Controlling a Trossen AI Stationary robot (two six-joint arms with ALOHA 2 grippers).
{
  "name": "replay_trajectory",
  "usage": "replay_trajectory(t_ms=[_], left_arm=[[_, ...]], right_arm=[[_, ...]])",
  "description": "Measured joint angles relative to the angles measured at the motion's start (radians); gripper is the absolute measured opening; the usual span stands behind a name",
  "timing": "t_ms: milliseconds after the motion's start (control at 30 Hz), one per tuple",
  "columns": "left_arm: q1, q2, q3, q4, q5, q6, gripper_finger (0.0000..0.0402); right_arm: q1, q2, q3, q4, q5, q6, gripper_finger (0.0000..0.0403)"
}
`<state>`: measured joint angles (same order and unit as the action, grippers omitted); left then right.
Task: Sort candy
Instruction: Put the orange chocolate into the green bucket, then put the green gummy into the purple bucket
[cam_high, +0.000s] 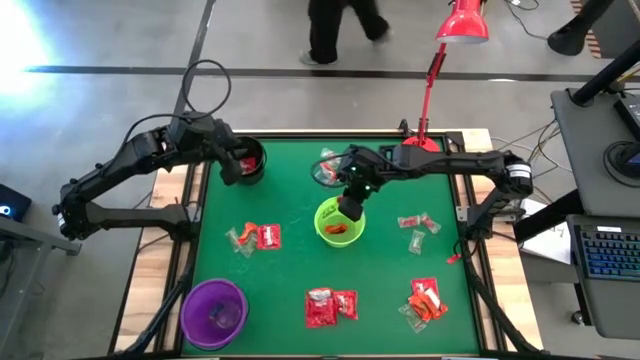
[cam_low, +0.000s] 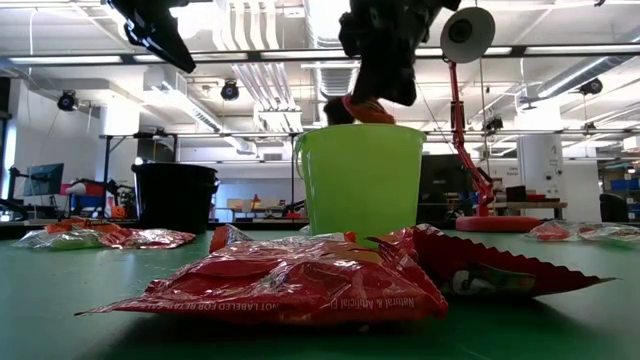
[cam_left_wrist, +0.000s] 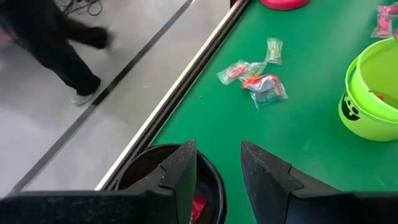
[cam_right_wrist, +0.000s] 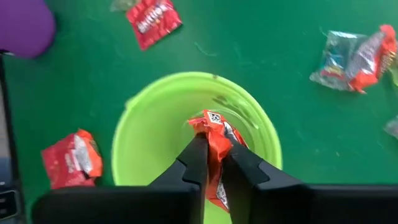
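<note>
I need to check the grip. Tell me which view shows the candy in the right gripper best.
The right wrist view: the orange-red candy is pinched in the right gripper directly over the lime-green bowl. The low view shows only its end above the bowl rim; the high view shows the gripper above the bowl; the left wrist view misses the candy.

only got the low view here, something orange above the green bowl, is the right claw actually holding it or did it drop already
Observer: Holding. In the right wrist view the right claw is shut on an orange-red candy, directly over the lime-green bowl.
Operator: anything in that bowl yet
Observer: Yes, the high view shows orange candy lying inside it.
Operator: and the left arm, i just see it up top
Observer: The left claw is open above the black bowl at the table's far left corner; something red lies in that bowl.
</note>
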<state>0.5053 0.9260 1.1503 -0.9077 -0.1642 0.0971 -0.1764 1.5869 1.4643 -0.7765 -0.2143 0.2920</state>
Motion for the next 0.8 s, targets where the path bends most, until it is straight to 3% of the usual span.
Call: replay_trajectory(t_ms=[267,467,667,800], left_arm=[[0.0,0.002,0.0,0.001,0.0,0.029,0.0109],[0.0,0.002,0.0,0.001,0.0,0.027,0.0109],[0.0,0.002,0.0,0.001,0.0,0.029,0.0109],[0.0,0.002,0.0,0.001,0.0,0.027,0.0109]], right_arm=[[0.002,-0.005,0.033,0.004,-0.003,0.029,0.0099],[0.002,-0.009,0.048,0.005,0.009,0.045,0.0121],[-0.01,-0.008,0.048,-0.008,0.178,-0.056,0.0129],[-0.062,-0.001,0.048,-0.011,0.192,-0.133,0.013]])
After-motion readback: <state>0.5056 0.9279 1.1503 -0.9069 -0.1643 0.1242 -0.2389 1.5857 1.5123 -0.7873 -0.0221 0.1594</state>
